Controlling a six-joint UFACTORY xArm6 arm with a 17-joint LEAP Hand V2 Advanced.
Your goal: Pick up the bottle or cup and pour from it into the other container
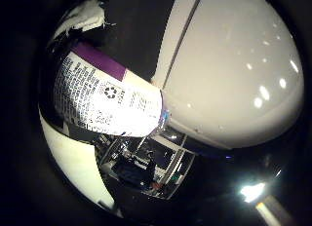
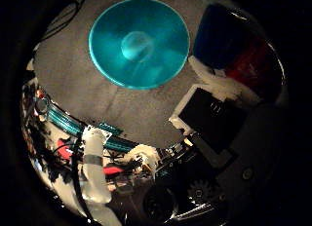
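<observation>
Bottle [image 1: 109, 97] sits right up against the palm in the little finger side view, filling much of it: white label with dense black print, a purple band along one edge, a recycling mark. It lies tilted across the view. A white part of the hand [image 1: 234, 70], big and glossy, sits just beside the bottle and seems to touch its label edge. Another white part shows past the bottle's far end. Whether the fingers curl round the bottle I cannot tell from these views; no fingertips clearly show on it.

Thumb side view looks out at a grey surface [image 2: 131, 111] with a teal bowl [image 2: 139, 43] on it, round, shallow, with a raised boss at its middle. The bowl looks blurred and its contents cannot be made out. Bowl stands well apart from the palm, with bare grey surface all round it. Black and white hand parts and a small gear crowd one side of this view. A blue shape and a red shape sit close by a white finger part of the hand, unclear what they are.
</observation>
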